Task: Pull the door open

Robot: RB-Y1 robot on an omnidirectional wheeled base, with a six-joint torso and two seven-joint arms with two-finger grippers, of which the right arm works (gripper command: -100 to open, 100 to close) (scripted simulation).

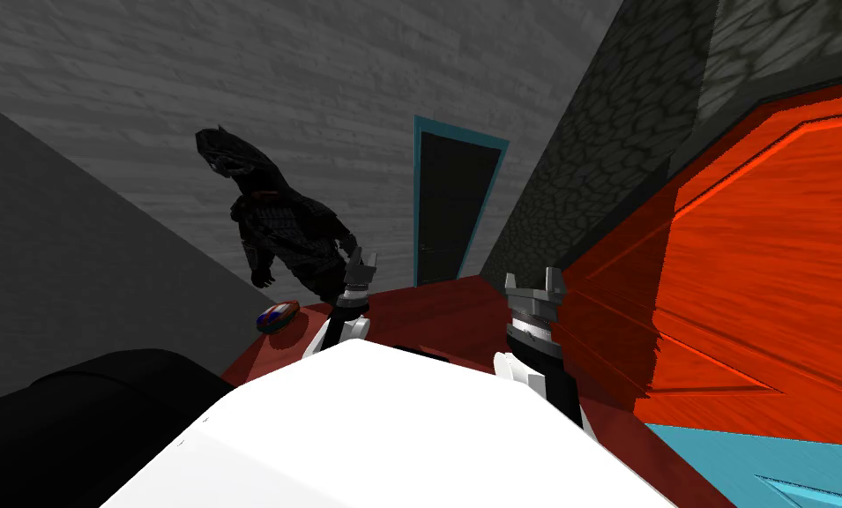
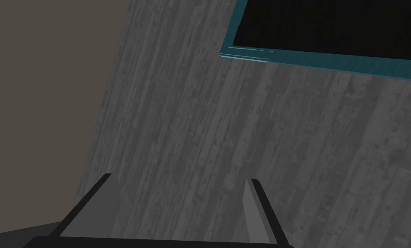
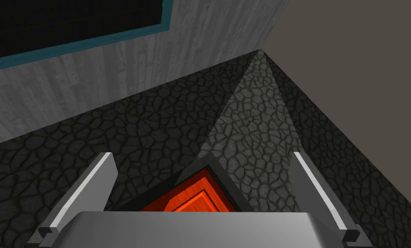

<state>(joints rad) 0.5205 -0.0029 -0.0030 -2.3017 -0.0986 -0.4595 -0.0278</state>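
— What sort of room is it?
— A grey wall of weathered planks (image 1: 322, 79) runs across the back. On my right it meets a dark wall of cobbled stone (image 1: 577, 150). The floor (image 1: 445, 304) is a glossy dark red.
— And the door?
— The orange-red door (image 1: 763, 265) takes up my right side, wood-grained with raised angular panels. In the right wrist view a corner of it shows low between the right fingers (image 3: 92, 185).
— What else?
— A rounded black bulk (image 1: 84, 388) sits low on my left and a black armoured figure (image 1: 278, 220) stands by the plank wall. A dark far door (image 1: 450, 212) in a teal frame is to the figure's right. A small red, white and blue object (image 1: 278, 316) lies on the floor near the figure.
— The jaws?
— The right jaws are spread wide with nothing between them, just beside the orange-red door's edge; I cannot tell if they touch it. The left jaws are released too, their thin grey fingers (image 2: 251, 211) apart, facing the plank wall
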